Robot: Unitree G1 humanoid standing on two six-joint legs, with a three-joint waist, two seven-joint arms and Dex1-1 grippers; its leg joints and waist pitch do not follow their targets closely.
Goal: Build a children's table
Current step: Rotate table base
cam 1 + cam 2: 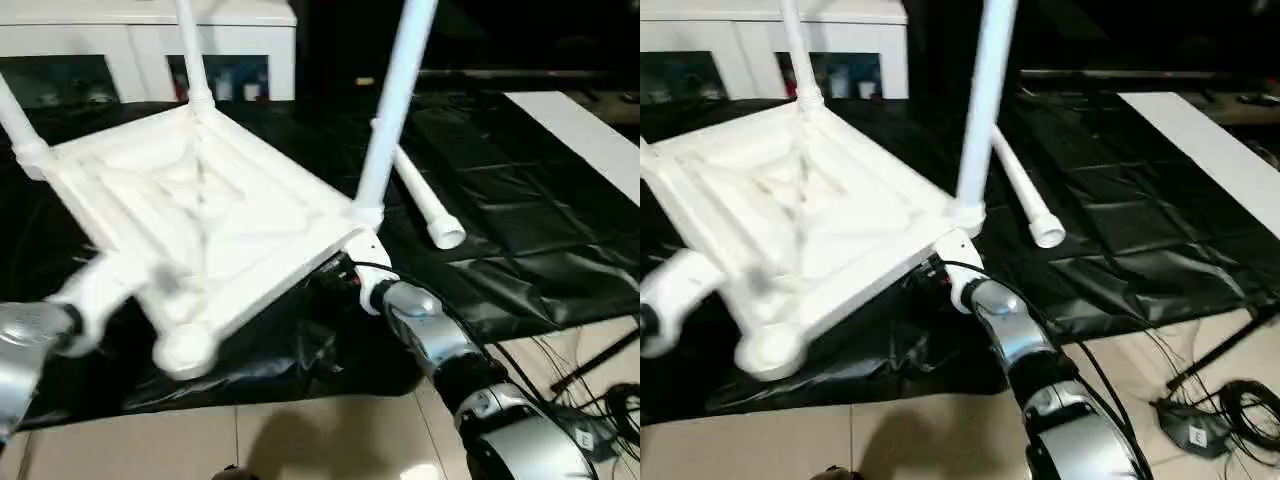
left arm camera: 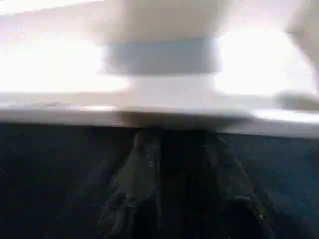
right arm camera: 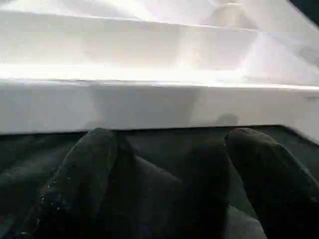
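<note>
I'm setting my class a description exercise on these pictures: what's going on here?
A two-armed robot is putting together a small white children's table. The table top lies upside down and tilted on a black sheet, ribbed underside up. Three legs already stand in corner sockets; a fourth leg lies loose on the sheet beside it. The right pincer is open, close to the table's edge without gripping it. The left forearm reaches in at the near-left corner.

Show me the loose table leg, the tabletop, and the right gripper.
loose leg (image 1: 425,207): left eye view, mid-shaft, lying on the black sheet.
tabletop (image 1: 215,215): left eye view, ribbed underside.
right gripper (image 3: 169,144): right wrist view, gap between its open fingertips.
</note>
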